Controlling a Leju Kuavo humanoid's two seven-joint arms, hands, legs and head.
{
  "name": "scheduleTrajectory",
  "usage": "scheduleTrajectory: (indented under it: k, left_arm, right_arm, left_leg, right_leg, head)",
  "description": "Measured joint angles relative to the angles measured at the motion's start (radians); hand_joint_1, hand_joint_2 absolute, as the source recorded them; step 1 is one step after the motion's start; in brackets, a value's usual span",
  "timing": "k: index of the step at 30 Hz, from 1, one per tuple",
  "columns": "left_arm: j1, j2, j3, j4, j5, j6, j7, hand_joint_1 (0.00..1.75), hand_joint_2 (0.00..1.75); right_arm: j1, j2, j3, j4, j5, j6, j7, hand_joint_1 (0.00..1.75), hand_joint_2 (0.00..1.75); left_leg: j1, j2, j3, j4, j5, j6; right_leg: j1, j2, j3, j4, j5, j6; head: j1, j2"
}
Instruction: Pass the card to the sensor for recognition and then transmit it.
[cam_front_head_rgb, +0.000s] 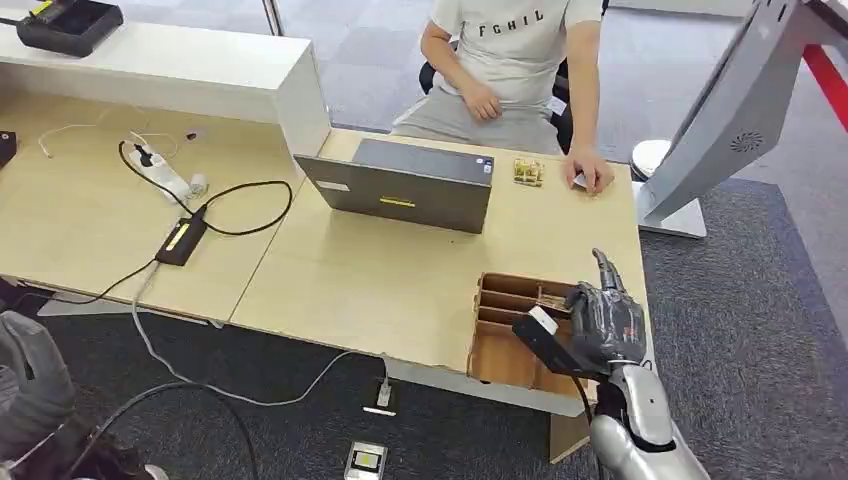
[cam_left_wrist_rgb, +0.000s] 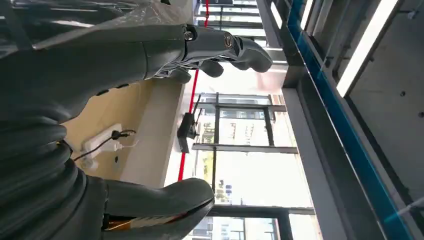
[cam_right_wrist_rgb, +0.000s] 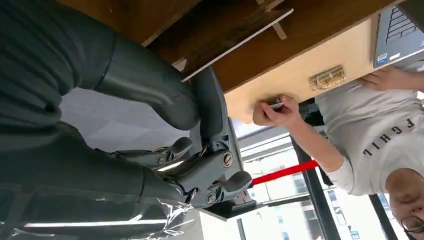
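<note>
My right hand (cam_front_head_rgb: 605, 322) hovers over the front right corner of the table and has a dark camera with a white end at its wrist. The camera sticks out to the left over a wooden divided box (cam_front_head_rgb: 512, 318). In the right wrist view the thumb (cam_right_wrist_rgb: 145, 85) sits close to the fingers (cam_right_wrist_rgb: 210, 175). My left hand (cam_front_head_rgb: 30, 385) hangs low beside the table's front left; in the left wrist view its fingers (cam_left_wrist_rgb: 225, 50) and thumb (cam_left_wrist_rgb: 165, 197) are apart and hold nothing.
A person sits at the far side, one hand (cam_front_head_rgb: 592, 177) on the table holding a small thing. An open laptop (cam_front_head_rgb: 405, 185), a small gold item (cam_front_head_rgb: 528, 172), a power strip (cam_front_head_rgb: 165, 175) and cables lie there. A grey kiosk stand (cam_front_head_rgb: 730, 120) rises at the right. A black device (cam_front_head_rgb: 68, 22) rests far left.
</note>
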Motion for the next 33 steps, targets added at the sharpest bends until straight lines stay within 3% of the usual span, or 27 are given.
scheduleTrajectory:
  k: [4,5,6,23,33]
  left_arm:
    - [0.000,0.000,0.000,-0.004,0.002,0.000,0.000,0.00,1.75]
    - [0.000,0.000,0.000,-0.004,0.002,0.000,0.000,0.00,1.75]
    - [0.000,0.000,0.000,-0.004,0.002,0.000,0.000,0.00,1.75]
    - [-0.001,0.000,0.000,-0.004,0.002,0.000,0.000,0.00,1.75]
    - [-0.012,0.000,0.000,-0.004,0.016,0.000,0.000,0.00,1.75]
  right_arm:
    - [-0.005,0.005,0.000,0.004,-0.003,-0.011,0.000,1.75,1.75]
    - [-0.007,0.006,0.000,0.006,-0.004,-0.014,0.001,1.57,1.75]
    - [-0.008,0.006,0.000,0.008,-0.006,-0.020,0.003,0.00,1.75]
    - [-0.042,-0.008,-0.031,0.029,0.021,-0.086,0.080,0.00,1.75]
    - [-0.043,-0.027,-0.054,0.005,0.006,-0.069,0.069,0.00,1.75]
  left_leg:
    - [0.000,0.000,0.000,0.000,0.000,0.000]
    - [0.000,0.000,0.000,0.000,0.000,0.000]
    - [0.000,0.000,0.000,0.000,0.000,0.000]
    - [0.000,0.000,0.001,0.000,0.000,0.000]
    - [0.000,0.000,0.001,0.000,0.000,0.000]
  right_leg:
    - [0.000,0.000,0.000,0.000,0.000,0.000]
    - [0.000,0.000,0.000,0.000,0.000,0.000]
    - [0.000,0.000,0.000,0.000,0.000,0.000]
    - [0.000,0.000,0.000,0.000,0.000,0.000]
    - [0.000,0.000,0.000,0.000,0.000,0.000]
  head:
    - [0.000,0.000]
    - [0.000,0.000]
    - [0.000,0.000]
    - [0.000,0.000]
    - [0.000,0.000]
